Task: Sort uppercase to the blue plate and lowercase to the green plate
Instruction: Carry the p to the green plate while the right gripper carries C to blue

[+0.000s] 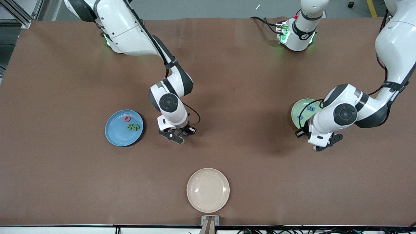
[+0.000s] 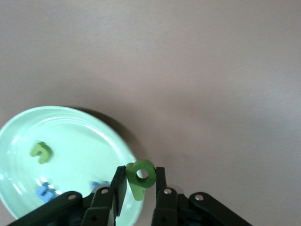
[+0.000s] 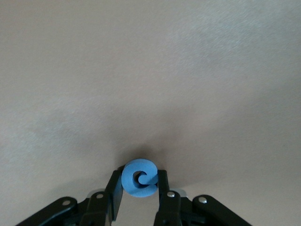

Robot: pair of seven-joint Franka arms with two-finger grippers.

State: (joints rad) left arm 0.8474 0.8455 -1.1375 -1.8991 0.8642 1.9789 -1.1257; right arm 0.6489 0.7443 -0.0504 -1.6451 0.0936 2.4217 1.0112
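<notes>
Beige plate (image 1: 208,190) sits nearest, bare. Right gripper (image 3: 139,188) pinches blue G (image 3: 139,178) across its sides, down at the table beside blue plate (image 1: 113,138). Left gripper (image 2: 139,188) clamps green p (image 2: 139,176) at green plate (image 2: 70,141) rim. Foam's light, squashy: gentle squeeze, mid-body.

A: Plates? One blue plate (image 1: 113,138), one pale green plate (image 1: 296,114), one cream plate (image 1: 208,190) on the brown table (image 1: 65,178)

B: Letters: red Q (image 1: 127,119), green p (image 2: 139,177), blue G (image 3: 139,178)
</notes>
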